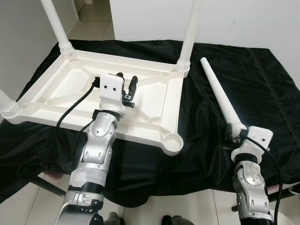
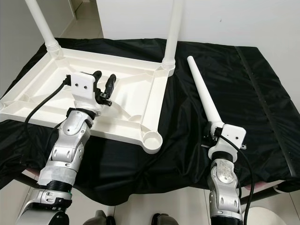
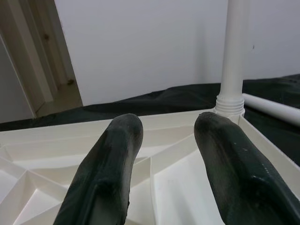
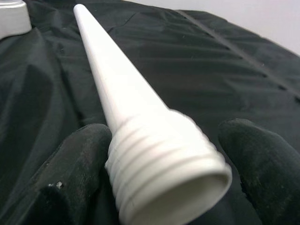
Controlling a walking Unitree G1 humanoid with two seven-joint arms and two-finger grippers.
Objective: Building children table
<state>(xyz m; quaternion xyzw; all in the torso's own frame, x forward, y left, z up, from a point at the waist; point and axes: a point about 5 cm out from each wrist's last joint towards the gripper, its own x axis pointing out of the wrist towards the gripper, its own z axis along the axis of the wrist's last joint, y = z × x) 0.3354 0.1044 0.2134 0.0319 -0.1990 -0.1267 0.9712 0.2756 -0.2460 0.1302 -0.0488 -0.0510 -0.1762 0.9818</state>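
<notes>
The tabletop (image 1: 140, 101) lies upside down on a black cloth (image 1: 262, 89), with legs screwed into three corners. The left gripper (image 1: 127, 89) hovers over it, fingers (image 3: 110, 173) spread and empty. The loose leg (image 1: 220, 96) lies on the cloth to the right; the right gripper (image 4: 164, 159) straddles its threaded end, one finger touching, the other apart.

Light: we see bright, even indoor light, soft shadows under the upturned white plastic tabletop (image 1: 70, 89).
Glare: faint sheen on the creased black cloth (image 1: 262, 84).
Focus: we find head views sharp; near black fingers (image 3: 108, 178) blurred.
</notes>
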